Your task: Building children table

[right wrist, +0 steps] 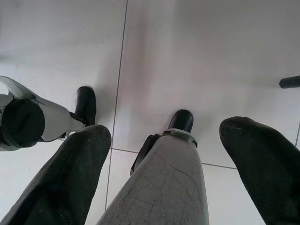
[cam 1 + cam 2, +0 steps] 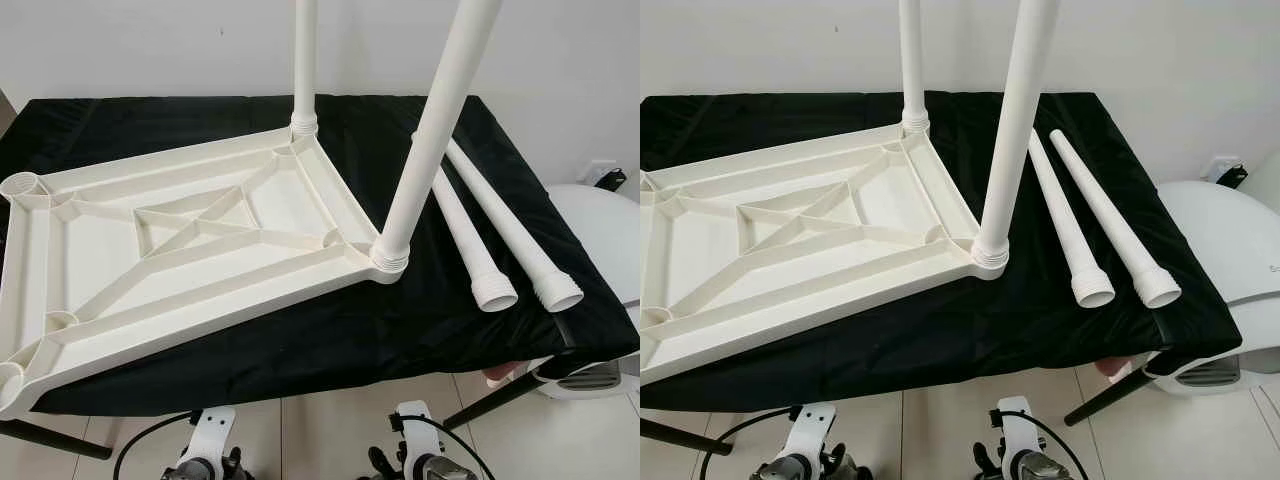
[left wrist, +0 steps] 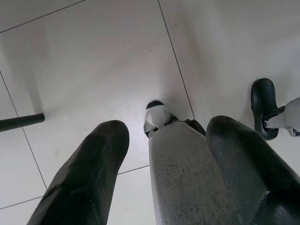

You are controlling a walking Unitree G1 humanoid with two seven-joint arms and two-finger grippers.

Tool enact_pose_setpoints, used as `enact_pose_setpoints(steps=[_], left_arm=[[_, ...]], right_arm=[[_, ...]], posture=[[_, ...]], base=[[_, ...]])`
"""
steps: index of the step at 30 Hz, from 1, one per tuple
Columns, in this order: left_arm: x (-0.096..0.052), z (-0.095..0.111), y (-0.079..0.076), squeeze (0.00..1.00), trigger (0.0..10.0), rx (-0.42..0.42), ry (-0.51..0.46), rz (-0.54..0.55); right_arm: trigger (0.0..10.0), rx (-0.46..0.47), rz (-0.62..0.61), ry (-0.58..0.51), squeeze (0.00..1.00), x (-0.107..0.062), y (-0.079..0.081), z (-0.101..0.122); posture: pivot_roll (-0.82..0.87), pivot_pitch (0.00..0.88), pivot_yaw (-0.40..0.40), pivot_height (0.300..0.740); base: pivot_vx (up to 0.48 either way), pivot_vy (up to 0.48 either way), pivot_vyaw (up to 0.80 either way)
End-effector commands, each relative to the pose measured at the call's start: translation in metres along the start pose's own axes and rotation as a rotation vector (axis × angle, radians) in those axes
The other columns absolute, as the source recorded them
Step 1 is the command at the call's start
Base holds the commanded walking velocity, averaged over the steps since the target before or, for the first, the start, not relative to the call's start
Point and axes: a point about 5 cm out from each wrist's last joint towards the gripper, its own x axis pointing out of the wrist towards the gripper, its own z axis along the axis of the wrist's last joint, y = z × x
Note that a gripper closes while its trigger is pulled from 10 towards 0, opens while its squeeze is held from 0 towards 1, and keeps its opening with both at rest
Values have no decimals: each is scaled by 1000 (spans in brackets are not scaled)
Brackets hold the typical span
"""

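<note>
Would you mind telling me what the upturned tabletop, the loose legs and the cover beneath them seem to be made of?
Tabletop: likely moulded plastic, cream, semi-gloss, with ribbing.
Loose legs: probably the same plastic, hollow, with threaded ends.
Cover: black cloth, matte and wrinkled.

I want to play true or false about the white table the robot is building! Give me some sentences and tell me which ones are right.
1. The tabletop lies upside down on the black cloth. True.
2. All four legs are already fixed in. False: two legs stand fixed in its corners, and two loose legs lie on the cloth beside it.
3. The loose legs lie on the robot's right side of the tabletop. True.
4. The left tool is holding a leg. False: it hangs open above the floor tiles, holding nothing.
5. The right tool is open too. True.
</note>
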Motion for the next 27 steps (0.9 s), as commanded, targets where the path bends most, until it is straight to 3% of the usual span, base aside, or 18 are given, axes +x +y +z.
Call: enact_pose_setpoints(steps=[1,15,27], left_arm=[[-1,-7,-2,0,10000,27,34,-30],[0,-2,1,0,10000,46,20,-34],[0,0,5,0,10000,14,16,-14]], right_arm=[[10000,3,6,19,0,-1,1,-4],[10000,4,7,14,0,0,1,-1],[10000,26,-8,4,0,0,-2,2]], posture=[[42,91,31,740],[55,103,42,740],[55,135,37,740]], base=[[0,0,0],[0,0,0],[0,0,0]])
